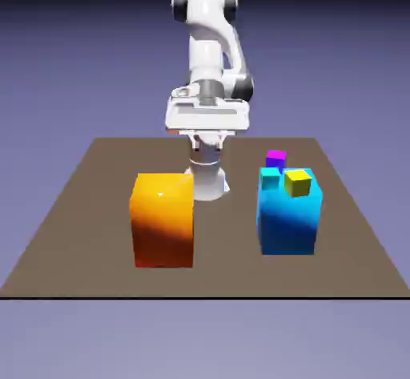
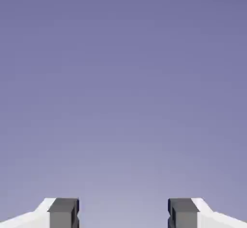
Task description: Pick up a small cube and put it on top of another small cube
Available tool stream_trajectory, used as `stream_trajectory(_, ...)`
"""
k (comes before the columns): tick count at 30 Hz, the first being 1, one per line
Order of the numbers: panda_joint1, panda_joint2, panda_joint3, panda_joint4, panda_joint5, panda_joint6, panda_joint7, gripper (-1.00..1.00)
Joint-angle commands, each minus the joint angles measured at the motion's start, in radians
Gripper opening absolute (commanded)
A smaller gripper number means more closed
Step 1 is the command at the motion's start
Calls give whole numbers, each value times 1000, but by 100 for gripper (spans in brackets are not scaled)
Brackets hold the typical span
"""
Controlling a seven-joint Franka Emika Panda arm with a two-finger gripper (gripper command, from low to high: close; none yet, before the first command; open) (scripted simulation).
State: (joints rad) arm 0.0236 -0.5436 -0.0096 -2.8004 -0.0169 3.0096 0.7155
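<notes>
The small cube does not show in the hand view. My gripper [image 1: 207,138] hangs at the back middle of the table, above and behind the big orange block [image 1: 164,219], touching nothing. In the hand view the gripper [image 2: 123,215] is open. Its two grey fingertips [image 2: 63,213] stand wide apart with only the blue-violet backdrop between them.
A big blue block [image 1: 289,223] stands at the exterior view's right, with a little cyan block [image 1: 270,179] and a little yellow block [image 1: 297,183] on its top. A little magenta block [image 1: 275,159] sits behind it. The brown table [image 1: 80,233] ends near the orange block's front.
</notes>
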Motion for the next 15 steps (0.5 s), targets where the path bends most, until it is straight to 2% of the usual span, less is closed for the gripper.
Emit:
stream_trajectory(1,-23,21,-16,10,-43,8,7,0)
stream_trajectory(15,-342,314,-243,144,-652,128,100,0)
